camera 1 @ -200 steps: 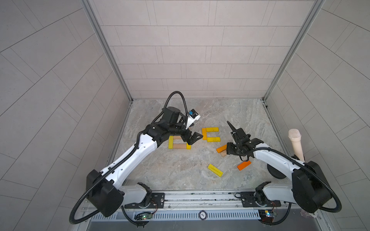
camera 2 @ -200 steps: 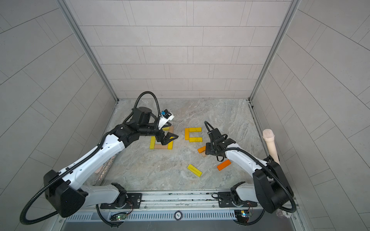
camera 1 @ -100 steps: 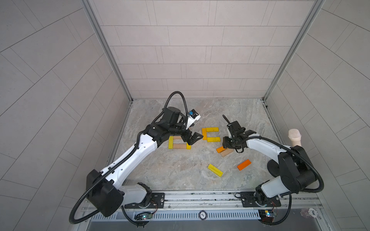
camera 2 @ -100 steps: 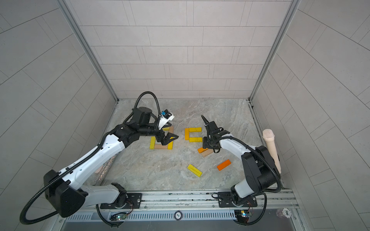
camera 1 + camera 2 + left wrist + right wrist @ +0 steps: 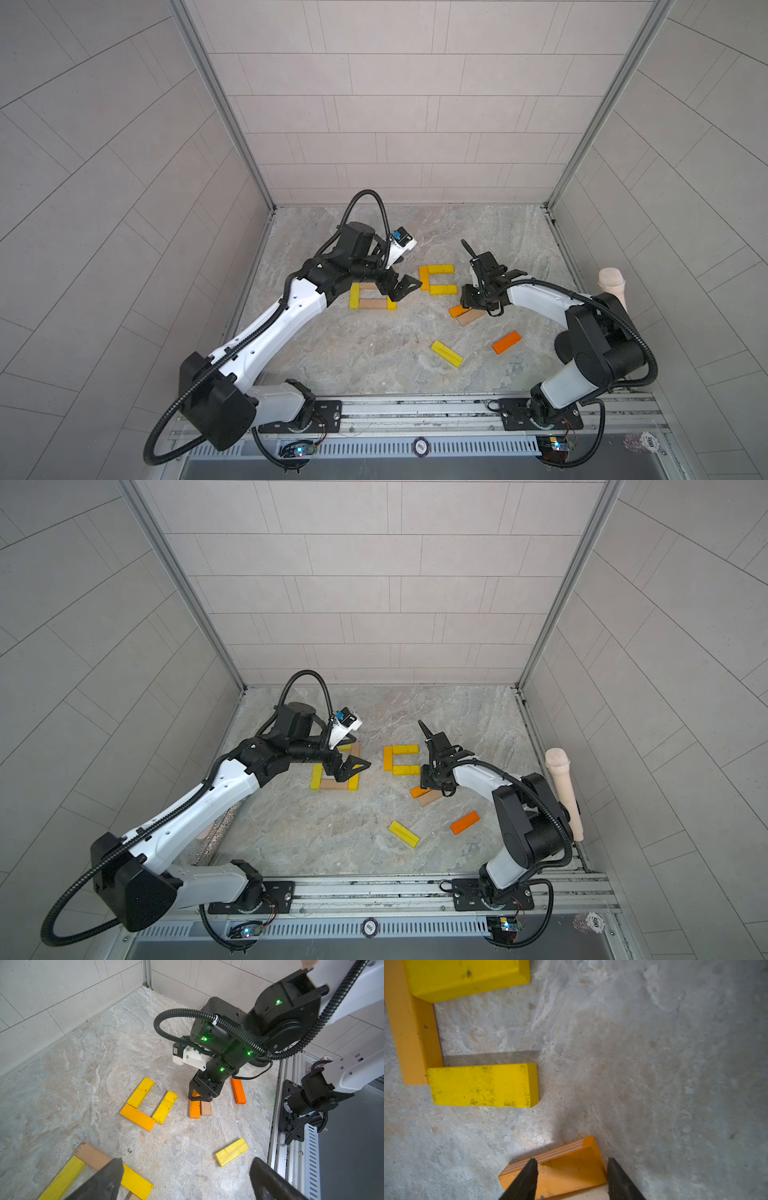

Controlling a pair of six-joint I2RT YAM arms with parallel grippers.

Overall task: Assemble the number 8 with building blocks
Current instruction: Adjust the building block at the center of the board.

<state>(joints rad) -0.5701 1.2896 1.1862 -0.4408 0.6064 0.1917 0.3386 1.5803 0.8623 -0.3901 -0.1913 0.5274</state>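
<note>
A square loop of yellow [image 5: 354,296] and tan [image 5: 372,304] building blocks, part of the number 8, lies at the left, its far half mostly hidden under my left arm. My left gripper [image 5: 187,1162] hovers open above that loop's right yellow bar [image 5: 135,1183]. My right gripper [image 5: 572,1159] is down over one end of an orange block [image 5: 566,1167] that lies against a tan block [image 5: 206,1108]. One finger is over the top of the orange block and the other just past its end, but contact does not show. One orange and two yellow bars form a C shape [image 5: 423,277] in the middle.
A loose yellow block [image 5: 446,353] and a loose orange block [image 5: 506,342] lie nearer the front rail. A beige microphone [image 5: 563,791] leans on the right wall behind my right arm. A glittery object [image 5: 218,827] lies by the left wall under my left arm.
My right arm swung left and forward, lowering its gripper onto the orange and tan pair while its jaws narrowed. The left arm and all the blocks stayed put.
</note>
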